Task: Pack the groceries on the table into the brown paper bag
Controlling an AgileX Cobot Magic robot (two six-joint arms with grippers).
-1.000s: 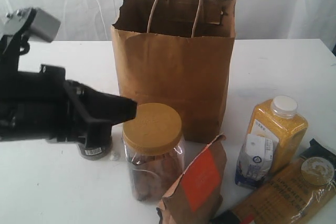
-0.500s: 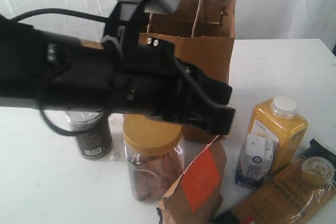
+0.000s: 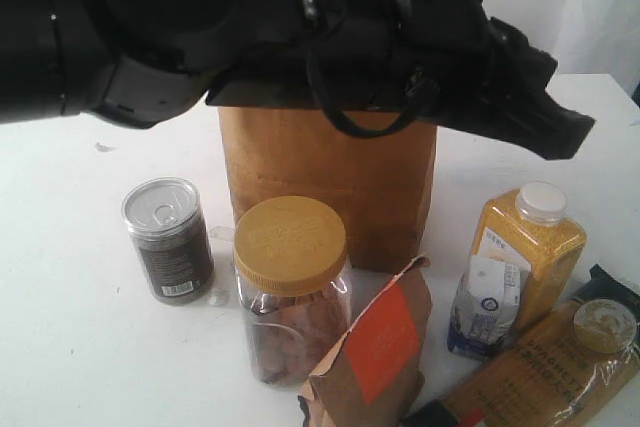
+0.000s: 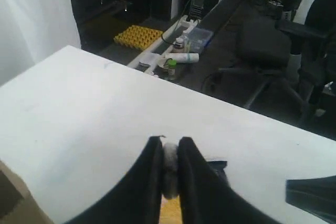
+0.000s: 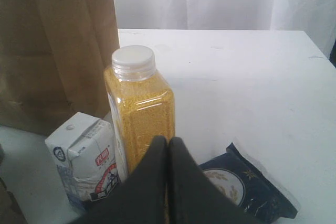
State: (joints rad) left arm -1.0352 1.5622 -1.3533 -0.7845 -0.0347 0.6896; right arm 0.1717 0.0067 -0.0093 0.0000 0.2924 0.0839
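Standing only a narrow slit apart, the fingers (image 4: 149,177) of the left gripper (image 4: 169,144) grip nothing. The white cap of the yellow white-capped bottle (image 3: 528,247) shows through the slit from well below. In the exterior view this gripper hangs at 12 o'clock of the bottle, clear of its cap. Its black arm runs back toward 9 o'clock across the mouth of the brown paper bag (image 3: 330,177), hiding the rim and most of the handles.

A second ago that arm lay low at 9 o'clock of the clear tan-lidded jar (image 3: 292,287), covering the dark can (image 3: 168,237). Half a second ago it crossed the front of the bag. Now the can stands fully in sight at 9 o'clock of the jar.

The right gripper (image 5: 168,141) has its fingers pressed together with nothing between them, near the bottle and the small white-blue carton (image 3: 485,307). The exterior view does not show it.

The groceries have not shifted on the table (image 3: 70,347), and all stand outside the bag. The jar is at 6 o'clock of the bag, and the brown pouch (image 3: 370,347) is just beside the jar at 4 o'clock. The carton is close against the bottle at 7 o'clock, and the spaghetti packet (image 3: 545,372) lies at 5 o'clock of the carton.
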